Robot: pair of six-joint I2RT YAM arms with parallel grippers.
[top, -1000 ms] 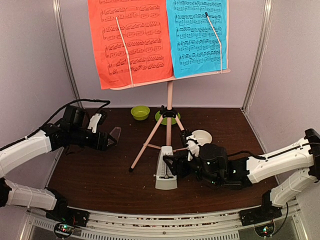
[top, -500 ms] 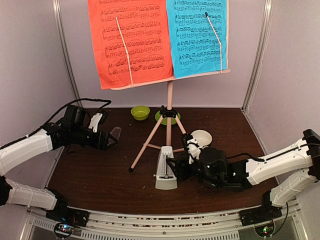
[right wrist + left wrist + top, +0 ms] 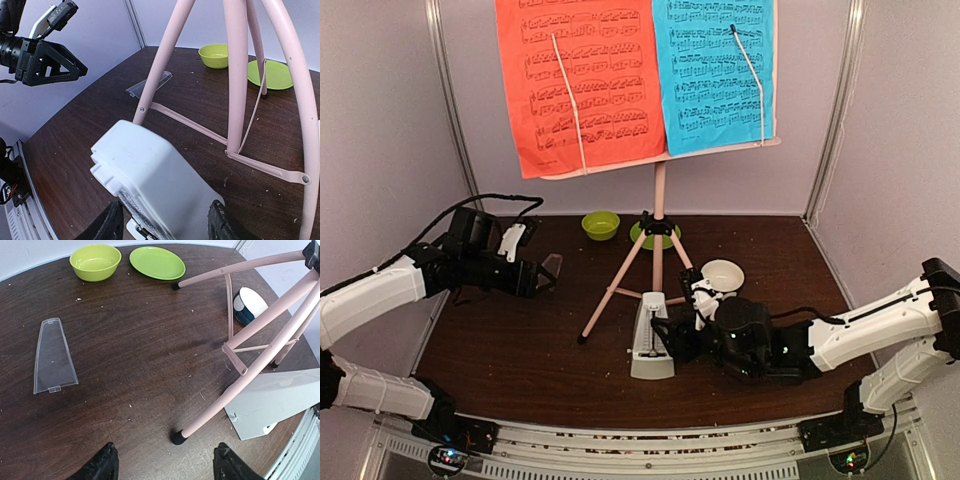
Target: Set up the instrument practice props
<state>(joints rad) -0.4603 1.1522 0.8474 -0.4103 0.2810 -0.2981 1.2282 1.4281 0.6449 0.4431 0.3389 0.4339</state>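
The pale pink music stand (image 3: pixel 659 195) stands mid-table on tripod legs, with a red sheet (image 3: pixel 580 80) and a blue sheet (image 3: pixel 715 70) on its desk. The white-grey metronome (image 3: pixel 650 342) stands upright by the front legs; it also shows in the right wrist view (image 3: pixel 165 180) and the left wrist view (image 3: pixel 275 395). My right gripper (image 3: pixel 164 225) is open, one finger on each side of the metronome's lower body, close against it. My left gripper (image 3: pixel 163 467) is open and empty, above the table left of the stand's front leg foot (image 3: pixel 178 436).
A clear plastic metronome cover (image 3: pixel 54 356) lies flat at the left. A green bowl (image 3: pixel 600 224) and green plate (image 3: pixel 642 236) sit at the back. A white bowl with a dark base (image 3: pixel 723 274) lies right of the stand's legs.
My right arm has crept left and a little nearer, bringing its fingers further around the metronome. The metronome, the stand and my left arm have barely moved.
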